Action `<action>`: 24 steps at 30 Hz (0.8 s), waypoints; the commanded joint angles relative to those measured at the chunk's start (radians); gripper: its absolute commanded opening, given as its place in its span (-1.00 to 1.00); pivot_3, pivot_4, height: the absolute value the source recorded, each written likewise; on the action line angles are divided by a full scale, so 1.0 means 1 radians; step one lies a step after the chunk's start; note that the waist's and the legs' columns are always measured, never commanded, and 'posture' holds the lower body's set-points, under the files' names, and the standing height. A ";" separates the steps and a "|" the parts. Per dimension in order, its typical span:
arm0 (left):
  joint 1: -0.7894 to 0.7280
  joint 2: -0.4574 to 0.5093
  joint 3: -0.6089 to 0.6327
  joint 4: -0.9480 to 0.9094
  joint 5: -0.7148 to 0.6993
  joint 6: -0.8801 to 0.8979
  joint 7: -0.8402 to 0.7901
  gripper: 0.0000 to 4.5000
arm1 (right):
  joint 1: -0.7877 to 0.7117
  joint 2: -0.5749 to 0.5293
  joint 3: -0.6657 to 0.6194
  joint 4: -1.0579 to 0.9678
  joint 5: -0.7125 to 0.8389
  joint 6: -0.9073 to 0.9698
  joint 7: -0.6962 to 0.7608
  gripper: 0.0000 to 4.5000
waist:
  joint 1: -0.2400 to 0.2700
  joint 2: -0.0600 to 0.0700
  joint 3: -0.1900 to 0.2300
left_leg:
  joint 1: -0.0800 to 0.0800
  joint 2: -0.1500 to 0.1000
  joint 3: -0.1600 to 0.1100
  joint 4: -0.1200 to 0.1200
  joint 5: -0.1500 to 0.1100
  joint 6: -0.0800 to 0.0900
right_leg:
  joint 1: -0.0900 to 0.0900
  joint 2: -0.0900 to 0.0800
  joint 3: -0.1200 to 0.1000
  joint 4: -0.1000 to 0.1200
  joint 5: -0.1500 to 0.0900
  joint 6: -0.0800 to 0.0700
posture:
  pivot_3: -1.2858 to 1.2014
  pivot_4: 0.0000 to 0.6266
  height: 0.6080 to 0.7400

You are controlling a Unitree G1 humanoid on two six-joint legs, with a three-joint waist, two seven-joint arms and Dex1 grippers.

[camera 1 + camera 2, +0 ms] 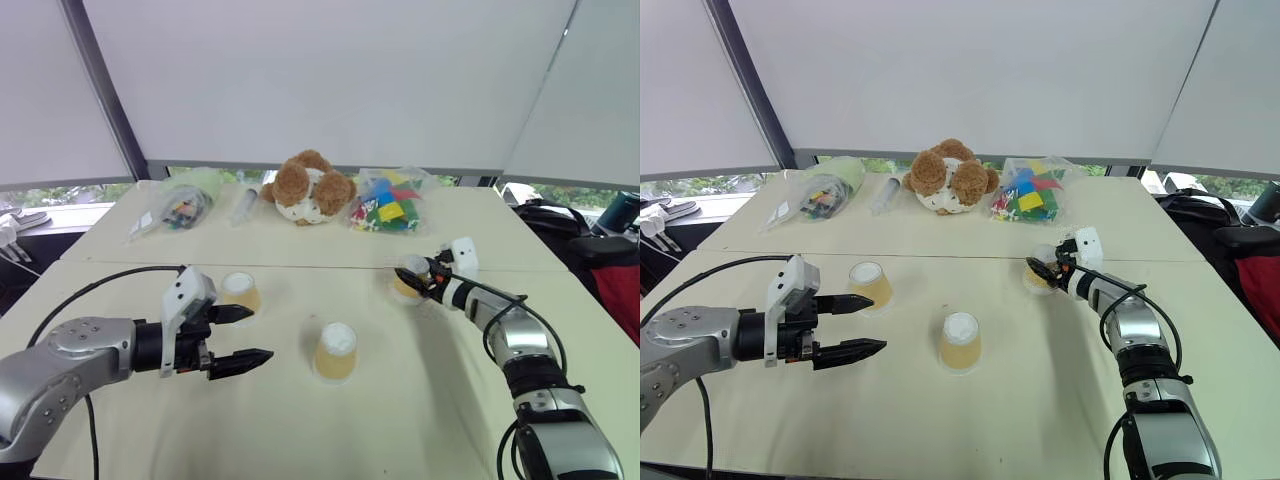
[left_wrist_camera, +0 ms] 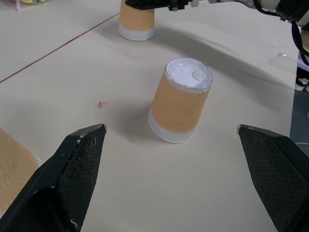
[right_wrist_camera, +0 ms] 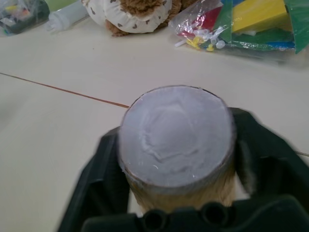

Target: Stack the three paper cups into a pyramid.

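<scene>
While the three cups all stand upside down and apart on the table [image 1: 120, 420], you have your left gripper [image 1: 240, 335] released, with its two fingers spread wide and nothing between them. The left cup [image 1: 242, 291] stands just beyond its upper finger, very near. The middle cup [image 1: 336, 350] stands ahead of this gripper, toward the other arm, and in the left wrist view [image 2: 180, 107] it appears straight between the open fingers but still some way in front, with its long axis upright and its white base on top.

Your right gripper [image 1: 1045, 271] is clenched on the right cup [image 1: 1041, 276]; in the right wrist view the black fingers [image 3: 104, 166] press on both sides of its tan wall [image 3: 179, 145], and the cup seems to rest on the table.

I judge that the coming move depends on one relation: the middle cup lies to the left of and nearer than your right gripper, well apart. The left arm is nearer to the other two cups. The plush toy [image 1: 308, 187] and the bags lie far behind.
</scene>
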 commanded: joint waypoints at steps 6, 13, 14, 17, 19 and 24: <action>-0.019 -0.027 0.032 0.020 0.001 -0.037 0.010 1.00 | 0.080 -0.077 -0.029 -0.280 0.110 0.044 0.190 -0.05 | 0.001 0.001 0.000 | 0.000 0.000 0.000 0.000 0.000 0.000 | 0.000 0.000 0.000 0.001 0.000 0.000 | 0.03 -0.52 1.00; -0.029 -0.029 0.011 0.043 0.016 -0.057 -0.017 1.00 | 0.326 -0.225 -0.019 -0.725 0.288 0.246 0.407 -0.05 | 0.009 0.001 0.000 | 0.000 0.000 -0.003 -0.001 0.000 -0.001 | 0.000 0.001 -0.001 0.002 0.000 0.000 | 0.03 -0.52 1.00; -0.033 -0.029 0.005 0.045 0.019 -0.060 -0.022 1.00 | 0.348 -0.238 -0.011 -0.749 0.281 0.243 0.418 -0.05 | 0.009 0.001 0.000 | 0.001 0.000 -0.003 -0.001 0.000 -0.001 | 0.000 0.001 -0.001 0.002 0.000 0.000 | 0.03 -0.52 1.00; -0.039 -0.028 -0.009 0.054 0.030 -0.064 -0.036 1.00 | 0.397 -0.248 0.001 -0.779 0.265 0.226 0.437 -0.05 | 0.010 0.001 0.000 | 0.002 0.000 -0.002 0.001 0.001 -0.001 | 0.002 0.001 -0.001 0.002 0.000 -0.001 | 0.03 -0.52 1.00; -0.041 -0.027 -0.017 0.059 0.039 -0.068 -0.045 1.00 | 0.420 -0.244 0.016 -0.785 0.250 0.203 0.447 -0.05 | 0.011 0.001 0.000 | 0.002 0.000 -0.002 0.001 0.001 -0.001 | 0.002 0.001 -0.001 0.002 0.000 -0.001 | 0.03 -0.52 1.00; -0.034 -0.030 -0.028 0.054 0.049 -0.067 -0.049 1.00 | 0.438 -0.222 0.073 -0.761 0.195 0.113 0.470 -0.05 | 0.011 0.001 0.000 | 0.001 0.000 -0.003 0.001 0.001 -0.001 | 0.001 0.001 -0.001 0.002 0.000 0.000 | 0.03 -0.52 1.00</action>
